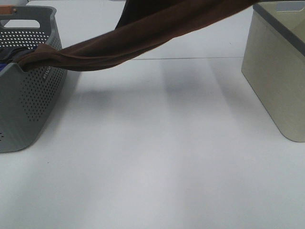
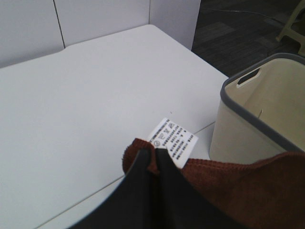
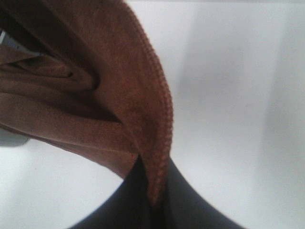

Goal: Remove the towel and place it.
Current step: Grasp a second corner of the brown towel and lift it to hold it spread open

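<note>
The dark brown towel (image 1: 143, 36) hangs stretched in the air. One end still lies over the rim of the grey basket (image 1: 28, 105) at the left, and the rest rises past the top edge of the exterior view. Neither gripper shows in that view. In the left wrist view my left gripper (image 2: 155, 153) is shut on a towel (image 2: 248, 186) corner in front of a white patterned card on the table. In the right wrist view my right gripper (image 3: 153, 193) is shut on the towel's (image 3: 95, 71) stitched hem.
A beige bin with a grey rim (image 1: 276, 81) stands at the right on the white table (image 1: 157, 157); it also shows in the left wrist view (image 2: 248, 129). Dark cloths (image 1: 10, 56) lie inside the grey basket.
</note>
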Controlling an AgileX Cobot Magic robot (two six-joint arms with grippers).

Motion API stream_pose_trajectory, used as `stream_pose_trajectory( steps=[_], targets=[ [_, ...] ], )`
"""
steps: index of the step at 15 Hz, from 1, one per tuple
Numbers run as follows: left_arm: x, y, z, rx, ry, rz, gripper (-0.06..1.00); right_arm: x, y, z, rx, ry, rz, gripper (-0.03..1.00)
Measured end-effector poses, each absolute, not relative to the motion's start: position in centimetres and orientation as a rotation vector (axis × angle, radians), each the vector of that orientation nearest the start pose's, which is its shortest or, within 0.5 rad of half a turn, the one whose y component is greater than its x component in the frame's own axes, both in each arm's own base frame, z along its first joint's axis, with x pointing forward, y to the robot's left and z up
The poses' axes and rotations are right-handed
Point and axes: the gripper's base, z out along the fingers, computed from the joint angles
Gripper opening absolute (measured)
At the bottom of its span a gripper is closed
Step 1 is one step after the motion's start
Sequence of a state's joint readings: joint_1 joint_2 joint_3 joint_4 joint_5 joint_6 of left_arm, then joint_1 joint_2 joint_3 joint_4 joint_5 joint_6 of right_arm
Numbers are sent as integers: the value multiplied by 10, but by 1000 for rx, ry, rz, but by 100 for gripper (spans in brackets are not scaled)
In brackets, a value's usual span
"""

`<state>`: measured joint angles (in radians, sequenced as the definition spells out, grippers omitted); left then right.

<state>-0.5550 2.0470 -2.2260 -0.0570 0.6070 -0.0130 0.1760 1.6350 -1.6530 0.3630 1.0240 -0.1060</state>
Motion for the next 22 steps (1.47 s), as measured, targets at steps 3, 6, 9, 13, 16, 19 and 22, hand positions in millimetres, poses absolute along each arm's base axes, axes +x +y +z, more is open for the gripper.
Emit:
stream_pose_trajectory(
  steps=[3, 6, 9, 13, 16, 19, 22],
  targets=[
    [378, -236, 479, 485, 1669, -425, 0, 340, 85, 460, -255, 2249, 446, 0],
    [340, -205, 534, 463, 1512, -355, 0, 317, 82, 515, -286, 2103, 444, 0],
    [334, -200, 536, 479, 1544, -315, 0, 308, 82, 528, -303, 2081, 439, 0],
    [362, -202, 497, 476, 1747, -285, 0, 323, 80, 514, -302, 2145, 381, 0],
    [397, -195, 467, 435, 1809, -253, 0, 354, 83, 490, -285, 2183, 338, 0],
    [458, -181, 422, 287, 1747, -279, 0, 417, 92, 456, -232, 2042, 271, 0],
    [483, -182, 416, 257, 1479, -294, 0, 446, 93, 454, -212, 1810, 209, 0]
  ],
)
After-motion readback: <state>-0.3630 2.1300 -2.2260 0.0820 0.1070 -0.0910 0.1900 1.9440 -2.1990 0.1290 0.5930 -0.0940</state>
